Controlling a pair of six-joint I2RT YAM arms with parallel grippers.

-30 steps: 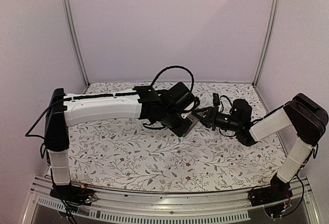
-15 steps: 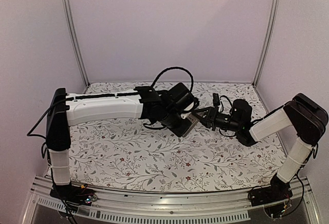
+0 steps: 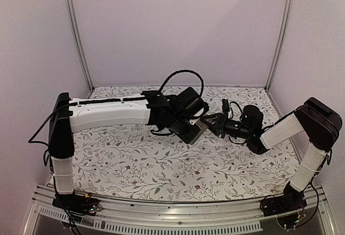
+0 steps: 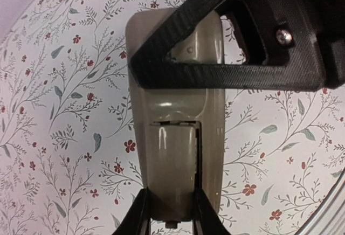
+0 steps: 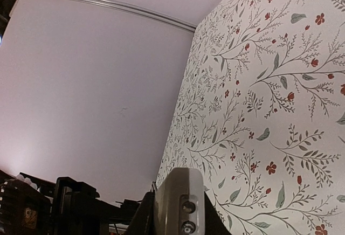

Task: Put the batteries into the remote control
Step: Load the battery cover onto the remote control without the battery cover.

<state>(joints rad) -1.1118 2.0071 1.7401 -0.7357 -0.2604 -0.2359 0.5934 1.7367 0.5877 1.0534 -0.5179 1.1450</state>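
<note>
The left gripper [image 4: 171,209] pinches the battery cover of the slim tan-backed plastic remote control [image 4: 173,105]; the right gripper [image 5: 177,213], at 3 o'clock, apparently clamps the remote itself.

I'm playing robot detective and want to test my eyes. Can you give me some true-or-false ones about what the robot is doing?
1. The left gripper holds the battery cover and the right gripper holds the remote. True.
2. Orange batteries lie on the cloth. False: no batteries show in any view.
3. The left wrist view shows the remote's buttons. False: it shows the plain grey-tan back.
4. The cloth has leaves and little red flowers on it. True.
</note>
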